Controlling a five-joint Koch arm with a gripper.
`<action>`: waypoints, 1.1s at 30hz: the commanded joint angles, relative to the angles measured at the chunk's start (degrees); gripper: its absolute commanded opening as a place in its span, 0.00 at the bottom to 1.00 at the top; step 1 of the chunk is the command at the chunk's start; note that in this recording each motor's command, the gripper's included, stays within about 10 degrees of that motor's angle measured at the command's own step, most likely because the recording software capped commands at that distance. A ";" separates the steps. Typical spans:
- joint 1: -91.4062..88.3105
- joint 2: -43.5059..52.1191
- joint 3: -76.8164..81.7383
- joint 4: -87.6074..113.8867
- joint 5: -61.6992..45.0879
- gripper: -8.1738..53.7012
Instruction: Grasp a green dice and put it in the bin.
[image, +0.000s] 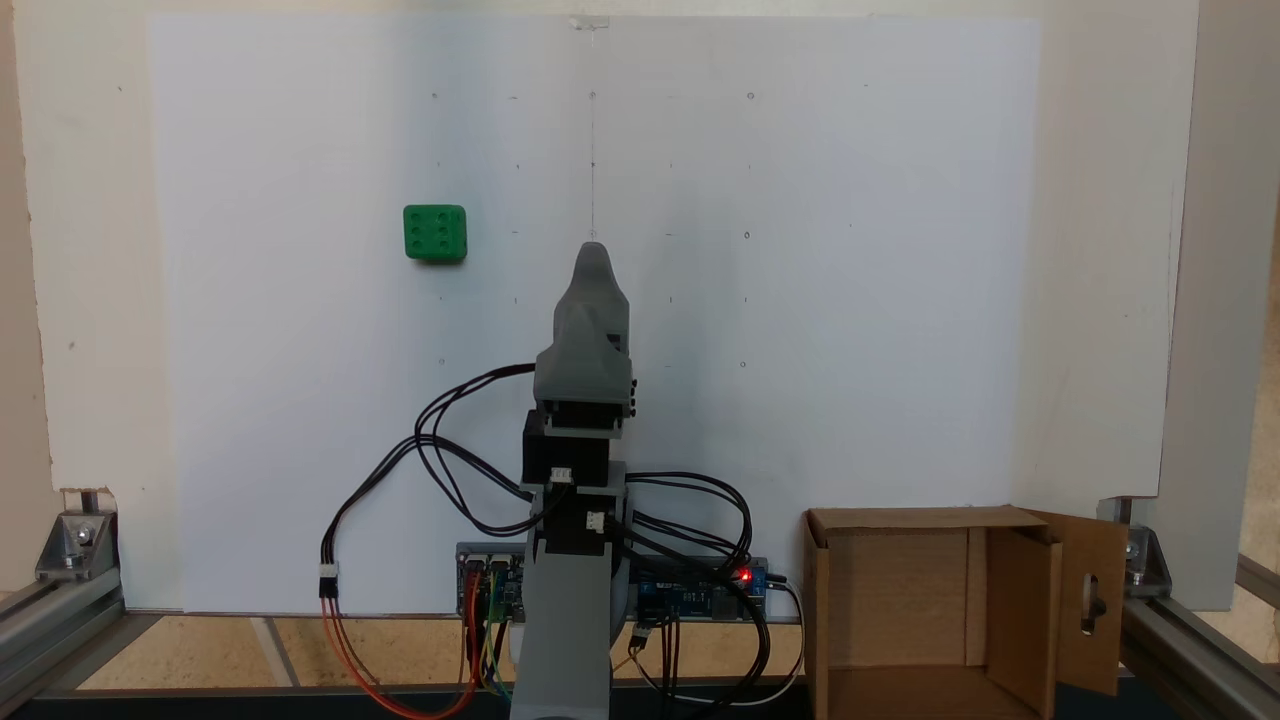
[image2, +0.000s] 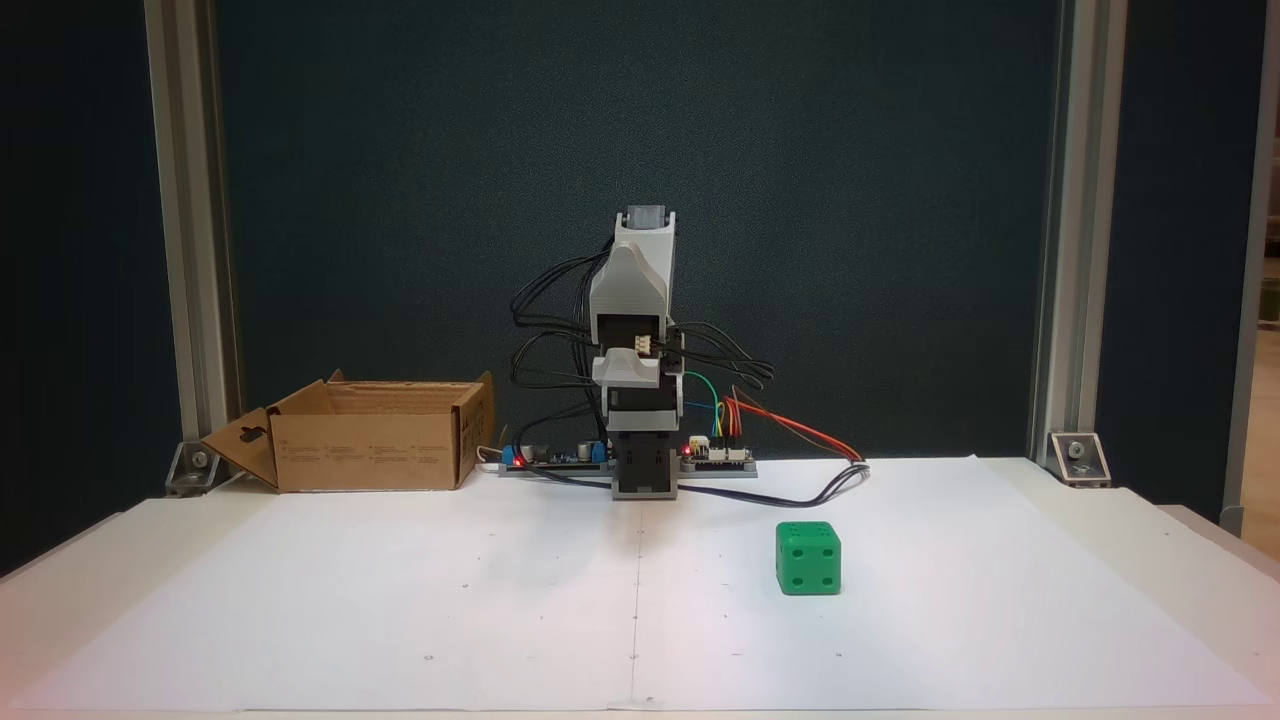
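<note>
The green dice (image: 435, 233) rests on the white paper, its six-pip face up in a fixed view, and it stands right of centre as the green dice (image2: 808, 558) in the other. The arm is folded up over its base. My gripper (image: 592, 258) points out over the paper, to the right of the dice and well apart from it. Head-on, the gripper (image2: 632, 285) hangs high above the table. Only one grey tapered tip shows, with no gap visible. The bin (image: 890, 600), an open cardboard box, sits beside the arm's base; it appears as the bin (image2: 365, 450) at the back left.
Circuit boards (image: 700, 590) and looping cables (image: 440, 440) lie around the base. Aluminium frame posts (image2: 190, 230) stand at the table corners. The bin's slotted flap (image: 1092, 600) hangs outward. White paper (image2: 400, 600) covers the tabletop.
</note>
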 joint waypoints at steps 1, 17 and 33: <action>2.55 6.15 2.81 10.00 1.93 0.85; 3.78 6.15 2.81 15.12 1.76 0.85; 3.96 6.24 2.81 14.50 1.93 0.85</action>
